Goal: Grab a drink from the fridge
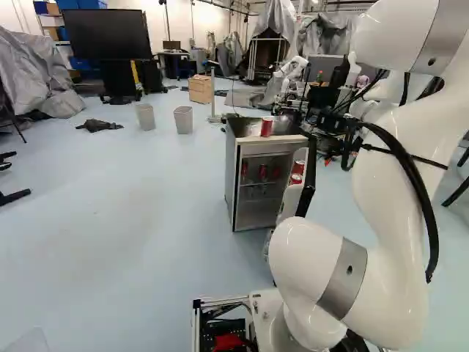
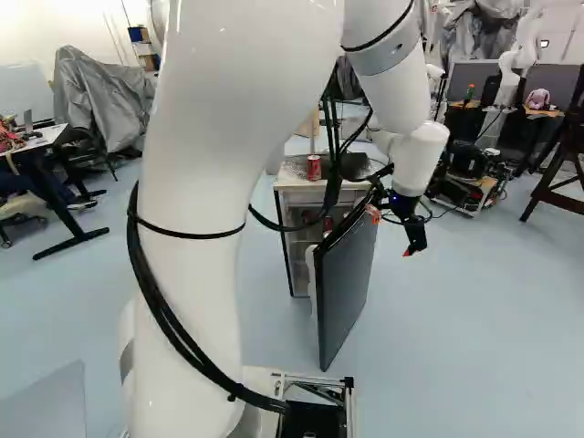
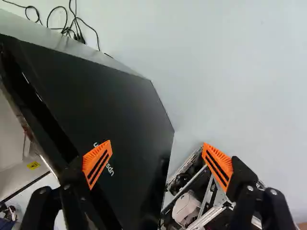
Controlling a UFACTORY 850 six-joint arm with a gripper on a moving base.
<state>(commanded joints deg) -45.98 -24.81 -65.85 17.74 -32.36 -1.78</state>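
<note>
The black gripper (image 2: 415,246) points down just outside the swung-open fridge door (image 2: 347,283). In the wrist view the gripper (image 3: 157,164) stands wide open, holding nothing. One orange fingertip (image 3: 97,164) overlaps the door's dark outer face (image 3: 103,105); whether it touches cannot be told. The small fridge (image 1: 233,180) faces the base with its inside showing. A red can (image 1: 267,127) stands on its top, red cans (image 1: 263,172) are on an inner shelf, and others (image 1: 297,173) sit in the door's rack.
My moving base (image 3: 192,196) shows beyond the other orange fingertip. Cables (image 3: 72,26) lie on the floor past the door. Another robot (image 1: 293,70) stands behind the fridge. Two grey bins (image 1: 183,119) are on the floor left of the fridge in the left base view.
</note>
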